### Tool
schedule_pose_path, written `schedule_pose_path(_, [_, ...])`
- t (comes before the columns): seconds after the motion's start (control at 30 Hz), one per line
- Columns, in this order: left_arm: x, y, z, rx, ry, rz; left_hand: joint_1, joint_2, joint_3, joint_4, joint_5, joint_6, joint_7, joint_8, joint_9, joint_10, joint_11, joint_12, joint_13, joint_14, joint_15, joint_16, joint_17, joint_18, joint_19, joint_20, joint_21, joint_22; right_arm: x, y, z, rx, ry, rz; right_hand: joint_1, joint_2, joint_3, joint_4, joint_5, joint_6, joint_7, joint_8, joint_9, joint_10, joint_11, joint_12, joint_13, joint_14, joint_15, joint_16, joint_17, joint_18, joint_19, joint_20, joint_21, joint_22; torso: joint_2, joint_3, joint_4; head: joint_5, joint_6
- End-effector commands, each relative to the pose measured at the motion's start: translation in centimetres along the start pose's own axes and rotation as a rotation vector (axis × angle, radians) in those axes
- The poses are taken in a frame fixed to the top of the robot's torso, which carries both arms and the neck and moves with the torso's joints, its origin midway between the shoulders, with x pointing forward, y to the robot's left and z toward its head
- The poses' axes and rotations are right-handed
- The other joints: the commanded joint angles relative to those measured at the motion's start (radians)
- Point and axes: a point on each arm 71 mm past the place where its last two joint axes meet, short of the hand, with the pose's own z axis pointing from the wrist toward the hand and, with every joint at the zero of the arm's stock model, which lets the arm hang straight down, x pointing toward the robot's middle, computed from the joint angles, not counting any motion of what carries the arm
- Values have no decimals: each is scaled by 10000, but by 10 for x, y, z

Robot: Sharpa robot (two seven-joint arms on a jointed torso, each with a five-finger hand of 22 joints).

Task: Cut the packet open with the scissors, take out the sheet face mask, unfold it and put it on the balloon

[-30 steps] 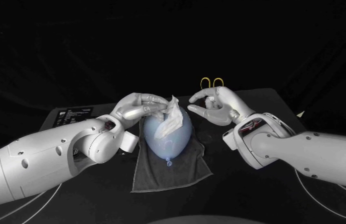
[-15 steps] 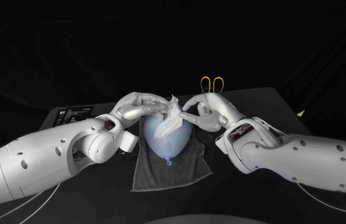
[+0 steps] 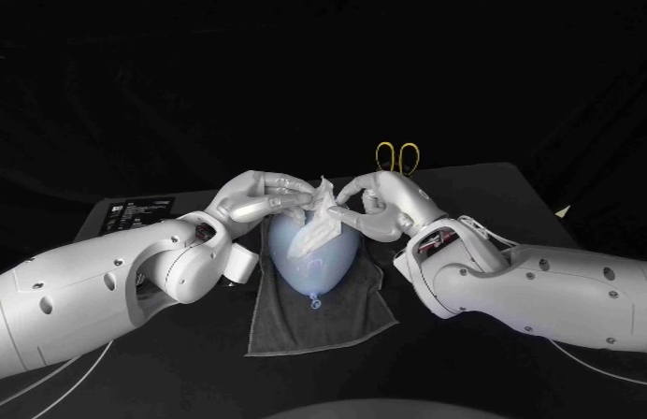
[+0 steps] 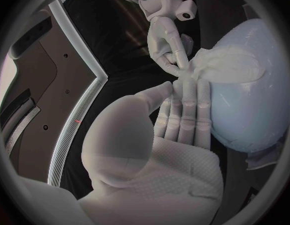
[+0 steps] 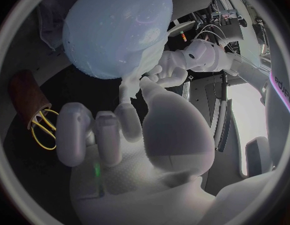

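A pale blue balloon (image 3: 313,249) lies on a grey towel (image 3: 323,321), knot toward me. The white sheet face mask (image 3: 318,221), still partly folded, is draped over the balloon's far end, with one corner standing up. My left hand (image 3: 263,196) holds the mask's top from the left, its fingers (image 4: 185,107) lying along the balloon (image 4: 247,100). My right hand (image 3: 381,199) meets it from the right and reaches the mask's (image 4: 222,65) raised edge, thumb and finger still apart. The scissors (image 3: 395,156), with yellow handles, stand behind the right hand.
The scissors (image 5: 44,129) stand in a brown holder (image 5: 25,96) near the table's back edge. A flat dark item with white print (image 3: 139,212) lies at the table's left. Both forearms flank the towel closely.
My right hand has moved left from beside the balloon to the mask's raised corner but not yet closed on it. The left hand and balloon have stayed put.
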Motion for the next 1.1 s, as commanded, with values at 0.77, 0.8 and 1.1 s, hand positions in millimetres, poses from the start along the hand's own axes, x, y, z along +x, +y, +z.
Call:
schedule_pose_path(0.77, [0,0,0,6,9,-14,126,81,-102,-91,-1,-47,-7,112,-83,-93,-26,145,-4,75,-26,217,1,119,88,-44,185,94,8,14,10,-842,-555,-919,264,7,-341,489,57,17,-64,365,44,-21,-69,-65,490,1024,-113,43,2630,-140,227,-79,-74,2011,-8,9,-11,15,-8])
schedule_pose_path(0.8, [0,0,0,4,8,-14,126,81,-102,-91,-1,-47,-7,112,-83,-93,-26,145,-4,75,-26,217,1,119,88,-44,185,94,9,14,11,-836,-547,-956,325,41,-323,493,58,15,-69,381,44,-21,-74,-65,488,1024,-117,43,2630,-144,233,-83,-58,2016,-8,8,-8,14,-4])
schedule_pose_path(1.1, [-1,0,-1,-10,-21,-24,127,83,-111,-93,-2,-47,0,119,-95,-98,-22,159,-4,70,-23,237,-2,113,90,-46,204,106,10,15,12,-867,-562,-964,1761,900,1644,-47,-289,-22,-240,776,62,80,-256,33,539,1024,-274,43,2630,-172,298,-253,91,2056,-10,7,-16,18,11])
